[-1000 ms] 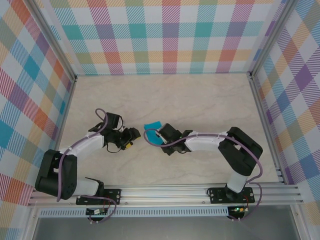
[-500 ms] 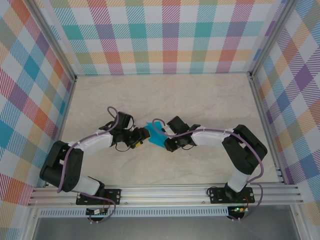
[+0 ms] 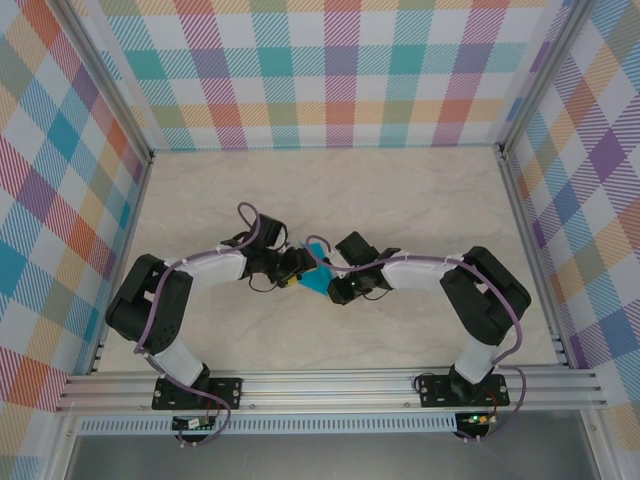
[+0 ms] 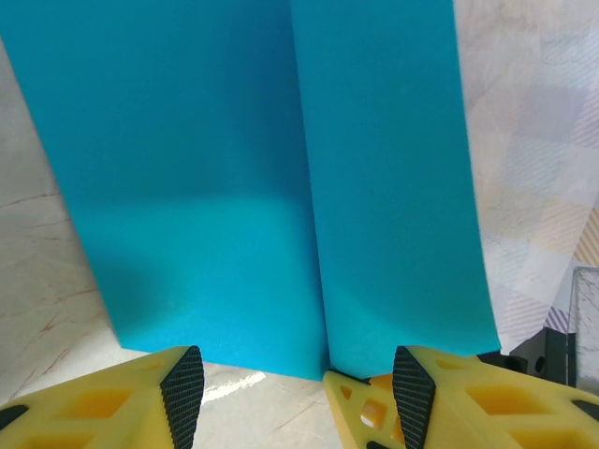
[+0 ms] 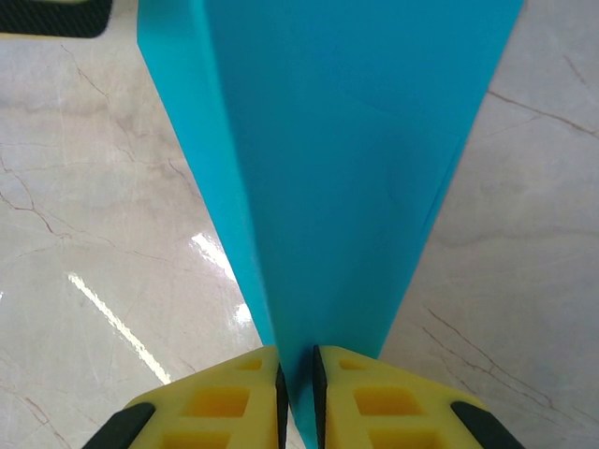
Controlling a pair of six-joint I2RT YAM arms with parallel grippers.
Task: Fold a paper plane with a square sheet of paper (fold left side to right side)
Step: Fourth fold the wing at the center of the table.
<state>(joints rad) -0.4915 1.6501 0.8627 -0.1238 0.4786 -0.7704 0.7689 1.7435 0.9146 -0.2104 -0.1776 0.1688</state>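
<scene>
Left arm has swung in toward the middle of the table (image 3: pixel 420 200) since a second ago, and its left gripper (image 3: pixel 298 270) now sits right against the teal-blue sheet of paper (image 3: pixel 318 274), where before it hung well to the left of it. The right gripper (image 3: pixel 328 285) has barely shifted over the last half second and meets the sheet from the other side, so the two grippers face each other across the paper near the table's centre.

From the left wrist, the left gripper (image 4: pixel 298 383) is spread wide, its black pads (image 4: pixel 183 388) well apart, with the sheet (image 4: pixel 234 168) standing just ahead of them. A straight crease runs up the paper, dividing it into two panels, and the bottom corner of the right panel reaches the right-hand finger (image 4: pixel 440 402); whether it touches is not clear.

From the right wrist, the right gripper (image 5: pixel 298 374) is pressed together on the lower edge of the sheet (image 5: pixel 346 159), the yellow fingers (image 5: pixel 374 398) nipping it between them. The paper rises from that pinch above the pale marbled table (image 5: pixel 103 234), folded over on itself
</scene>
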